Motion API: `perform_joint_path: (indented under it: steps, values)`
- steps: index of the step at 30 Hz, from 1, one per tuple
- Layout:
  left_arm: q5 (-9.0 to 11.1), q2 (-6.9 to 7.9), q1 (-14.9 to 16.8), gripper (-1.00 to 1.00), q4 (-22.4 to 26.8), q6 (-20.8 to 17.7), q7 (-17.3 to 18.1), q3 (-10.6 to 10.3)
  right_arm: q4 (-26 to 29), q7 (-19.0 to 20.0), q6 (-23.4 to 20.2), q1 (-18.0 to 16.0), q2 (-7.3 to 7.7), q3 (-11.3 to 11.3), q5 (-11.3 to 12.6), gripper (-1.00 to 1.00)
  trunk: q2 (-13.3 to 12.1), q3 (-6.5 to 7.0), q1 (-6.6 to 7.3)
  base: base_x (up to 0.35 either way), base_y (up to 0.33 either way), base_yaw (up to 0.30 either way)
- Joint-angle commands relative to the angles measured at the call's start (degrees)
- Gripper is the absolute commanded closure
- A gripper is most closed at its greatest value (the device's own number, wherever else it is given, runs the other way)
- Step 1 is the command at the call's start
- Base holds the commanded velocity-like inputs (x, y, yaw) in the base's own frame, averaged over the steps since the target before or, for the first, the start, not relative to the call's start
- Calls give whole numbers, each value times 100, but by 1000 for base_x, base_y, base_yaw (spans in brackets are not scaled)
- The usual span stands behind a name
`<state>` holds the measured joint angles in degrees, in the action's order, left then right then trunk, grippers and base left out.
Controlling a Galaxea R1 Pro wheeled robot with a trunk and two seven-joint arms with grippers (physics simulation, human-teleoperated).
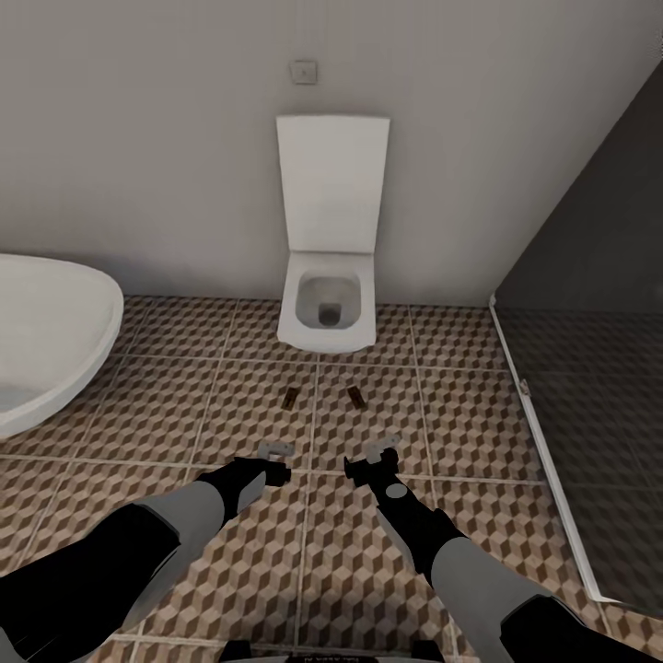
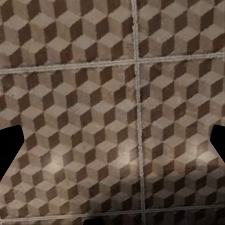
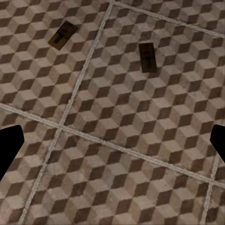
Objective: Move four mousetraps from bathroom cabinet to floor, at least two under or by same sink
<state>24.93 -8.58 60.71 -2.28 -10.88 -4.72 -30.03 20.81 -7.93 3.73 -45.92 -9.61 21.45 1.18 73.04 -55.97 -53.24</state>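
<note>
No readable text, label, brand, number or sign appears anywhere: the small square wall plate (image 1: 303,71) above the toilet (image 1: 330,235) is too blurred to read, and the two mousetraps (image 3: 62,35) on the bathroom floor (image 1: 368,580) show no legible marking.

The head camera looks forward and steeply down from above both arms, taking in the bathroom floor (image 1: 230,368), the back wall (image 1: 138,138) and a white toilet (image 1: 330,295) straight ahead, with a bathtub (image 1: 46,322) at the left edge. The left wrist camera faces almost straight down at the floor tiles from close range. The right wrist camera also looks down at the tiles, a little farther off, and shares with the head view the two mousetraps (image 3: 62,35) (image 3: 148,57) lying in front of the toilet (image 1: 291,398) (image 1: 354,396).
</note>
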Motion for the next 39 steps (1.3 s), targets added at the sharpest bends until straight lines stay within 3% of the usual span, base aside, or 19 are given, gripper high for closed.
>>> perform_joint_path:
  steps: [1, 39]
  values:
    - [56, -4, 6, -100, -9, -10, -11, -48, -7, -42, 14, -5, 2, 43, 13, -100, -39, 16, 22, 0, 0, 0]
    - [56, -4, 5, -100, -9, -10, -11, -47, -7, -42, 14, -5, 2, 43, 13, -100, -1563, 698, 857, 0, 0, 0]
